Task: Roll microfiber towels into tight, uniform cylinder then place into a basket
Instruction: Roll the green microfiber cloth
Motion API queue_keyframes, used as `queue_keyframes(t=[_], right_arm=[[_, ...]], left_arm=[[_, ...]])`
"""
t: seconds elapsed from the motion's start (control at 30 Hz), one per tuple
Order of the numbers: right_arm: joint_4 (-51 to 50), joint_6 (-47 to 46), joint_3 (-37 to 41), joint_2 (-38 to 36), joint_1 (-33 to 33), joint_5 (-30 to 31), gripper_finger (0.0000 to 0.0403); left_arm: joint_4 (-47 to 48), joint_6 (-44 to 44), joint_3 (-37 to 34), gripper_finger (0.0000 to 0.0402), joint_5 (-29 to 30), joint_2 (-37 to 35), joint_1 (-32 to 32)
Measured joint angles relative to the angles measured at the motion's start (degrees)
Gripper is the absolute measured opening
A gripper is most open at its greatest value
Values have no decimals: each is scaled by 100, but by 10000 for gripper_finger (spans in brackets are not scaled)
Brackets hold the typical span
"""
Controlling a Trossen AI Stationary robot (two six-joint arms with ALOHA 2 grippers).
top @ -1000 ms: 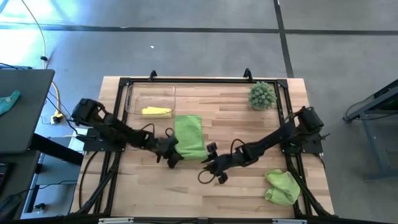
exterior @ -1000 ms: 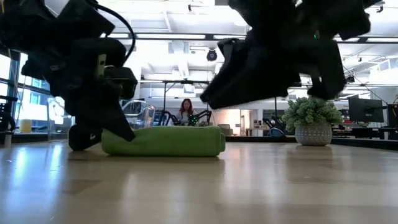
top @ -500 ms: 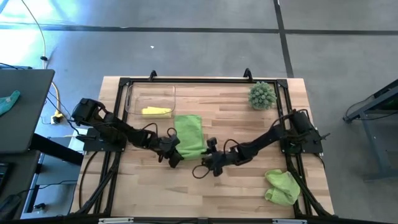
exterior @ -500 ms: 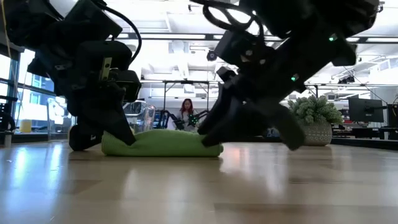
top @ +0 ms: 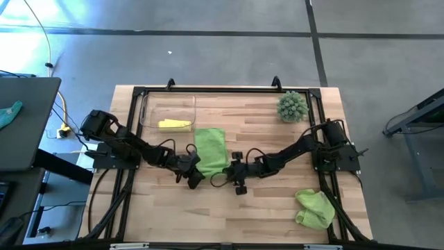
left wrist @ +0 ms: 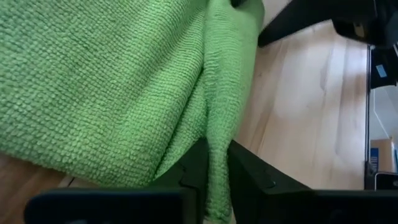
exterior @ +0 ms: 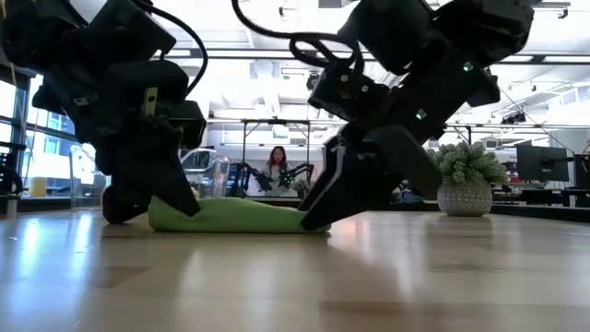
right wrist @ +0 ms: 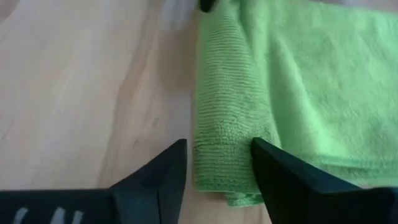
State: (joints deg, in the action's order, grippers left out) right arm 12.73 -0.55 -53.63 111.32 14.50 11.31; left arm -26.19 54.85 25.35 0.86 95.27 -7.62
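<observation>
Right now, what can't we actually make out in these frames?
- High view: the near edge of the green towel is covered by the left gripper and right gripper.
- Low view: the basket sits behind the left arm, mostly hidden.
- High view: the yellow towel is too small to tell how tightly it is rolled.
- Right wrist view: the right fingers straddle the towel's rolled end; whether they touch it is unclear.

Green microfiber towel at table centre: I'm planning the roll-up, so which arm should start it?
Probably the left: its gripper already pinches the green microfiber towel's near edge. The right gripper only straddles the rolled corner, jaws open.
</observation>
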Motion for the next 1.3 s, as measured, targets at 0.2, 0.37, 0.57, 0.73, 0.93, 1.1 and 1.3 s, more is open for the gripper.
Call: queue_keyframes(t=[0.2,0.37,0.57,0.73,0.93,1.1,1.3], right_arm=[[-115,-689,-8,-10,-142,-351,174],[-177,-976,-8,-12,-142,-372,174],[-178,-1134,-8,77,-140,-370,174],[49,-1194,-13,335,-138,-301,174],[356,-1332,-3,433,-128,-278,174],[677,-1158,18,468,-127,-286,174],[683,-1275,18,468,-125,-289,174]], left_arm=[[189,-349,-35,83,2,-333,23],[923,-905,-29,106,36,-877,46],[2146,-1420,-19,129,198,-1610,58],[2530,-1930,-20,142,244,-2256,-14],[2008,-2607,-11,145,426,-2488,-439],[1304,-3404,-2,145,1315,-2273,-927],[1125,-3703,-2,152,1671,-1845,-1198]])
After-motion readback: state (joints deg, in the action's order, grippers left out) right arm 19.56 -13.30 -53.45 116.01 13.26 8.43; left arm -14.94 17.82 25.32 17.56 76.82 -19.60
